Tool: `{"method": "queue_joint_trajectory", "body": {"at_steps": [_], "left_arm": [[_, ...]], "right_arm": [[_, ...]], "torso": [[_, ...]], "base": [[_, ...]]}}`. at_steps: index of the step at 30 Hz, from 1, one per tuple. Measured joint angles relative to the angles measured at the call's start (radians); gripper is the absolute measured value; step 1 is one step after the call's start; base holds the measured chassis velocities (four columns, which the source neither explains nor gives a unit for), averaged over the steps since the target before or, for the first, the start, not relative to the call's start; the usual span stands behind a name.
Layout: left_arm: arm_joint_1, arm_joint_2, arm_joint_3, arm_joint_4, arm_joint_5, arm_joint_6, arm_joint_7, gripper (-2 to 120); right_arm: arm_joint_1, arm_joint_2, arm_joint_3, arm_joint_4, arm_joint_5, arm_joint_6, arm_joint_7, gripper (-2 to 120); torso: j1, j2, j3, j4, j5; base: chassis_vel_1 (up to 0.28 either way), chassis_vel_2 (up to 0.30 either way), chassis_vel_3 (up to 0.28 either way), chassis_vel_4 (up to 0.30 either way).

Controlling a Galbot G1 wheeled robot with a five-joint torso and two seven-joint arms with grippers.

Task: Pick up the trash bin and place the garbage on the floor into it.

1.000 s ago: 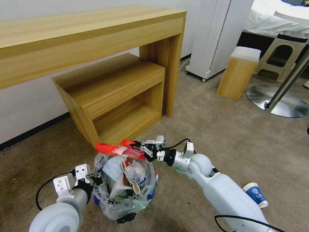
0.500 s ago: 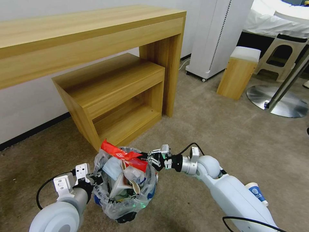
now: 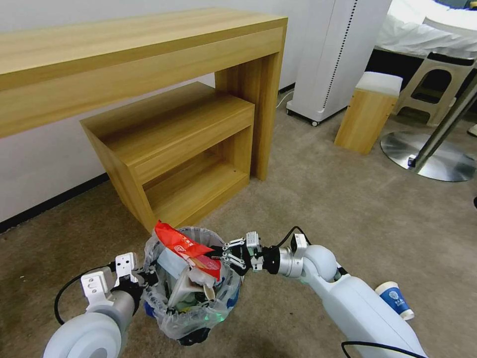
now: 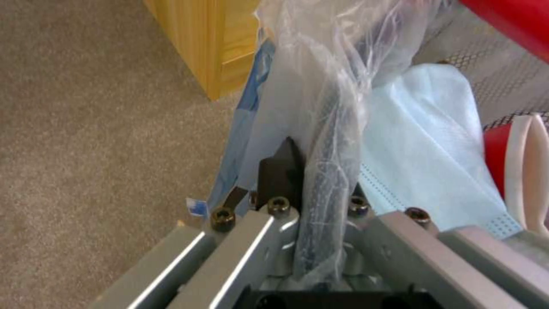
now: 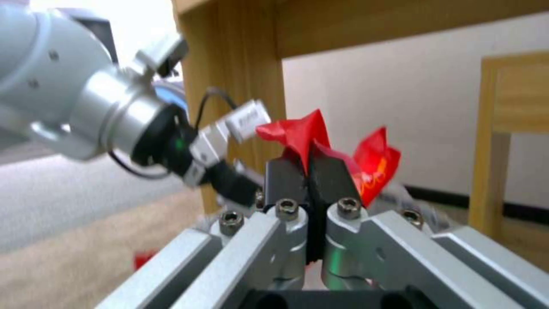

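The trash bin [image 3: 191, 303] sits low on the beige carpet [image 3: 348, 209] in front of the wooden shelf unit [image 3: 174, 149], its bag-lined rim pinched by the left gripper [image 3: 149, 278] on its left side, with a pale-blue mask [image 4: 423, 141] lying just inside. Over its heaped mouth, the right gripper [image 3: 218, 256] clamps a red wrapper [image 3: 186, 246]. Farther right, a blue-white cup [image 3: 395, 301] lies on the carpet beside the right arm.

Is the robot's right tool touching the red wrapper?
Touching. The right wrist view shows the right tool shut on the red wrapper, its pads pinching the wrapper's edge.
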State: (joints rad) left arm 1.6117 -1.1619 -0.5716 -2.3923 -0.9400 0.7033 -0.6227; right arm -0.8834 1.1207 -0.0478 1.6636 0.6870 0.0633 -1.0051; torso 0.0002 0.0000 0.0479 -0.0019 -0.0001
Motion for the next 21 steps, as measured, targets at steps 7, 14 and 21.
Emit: {"method": "queue_joint_trajectory", "body": {"at_steps": [7, 14, 21], "left_arm": [[0.008, 0.004, -0.008, -0.007, 0.0, 0.0, 0.001, 1], [0.01, 0.005, -0.008, -0.007, 0.0, 0.0, 0.003, 1], [0.006, 0.005, -0.005, -0.006, 0.001, 0.0, 0.005, 1]], "right_arm": [[-0.01, -0.015, 0.006, 0.033, 0.04, 0.005, 0.002, 0], [-0.022, -0.028, 0.023, 0.058, 0.055, 0.017, 0.003, 0], [-0.028, -0.041, 0.039, 0.071, 0.069, 0.021, 0.003, 0]], "torso": [[0.0, 0.0, 0.0, 0.0, 0.0001], [0.0, 0.0, 0.0, 0.0, 0.0002], [0.0, 0.0, 0.0, 0.0, 0.0002]], "base": [[0.0, 0.0, 0.0, 0.0], [0.0, 0.0, 0.0, 0.0], [0.0, 0.0, 0.0, 0.0]]}}
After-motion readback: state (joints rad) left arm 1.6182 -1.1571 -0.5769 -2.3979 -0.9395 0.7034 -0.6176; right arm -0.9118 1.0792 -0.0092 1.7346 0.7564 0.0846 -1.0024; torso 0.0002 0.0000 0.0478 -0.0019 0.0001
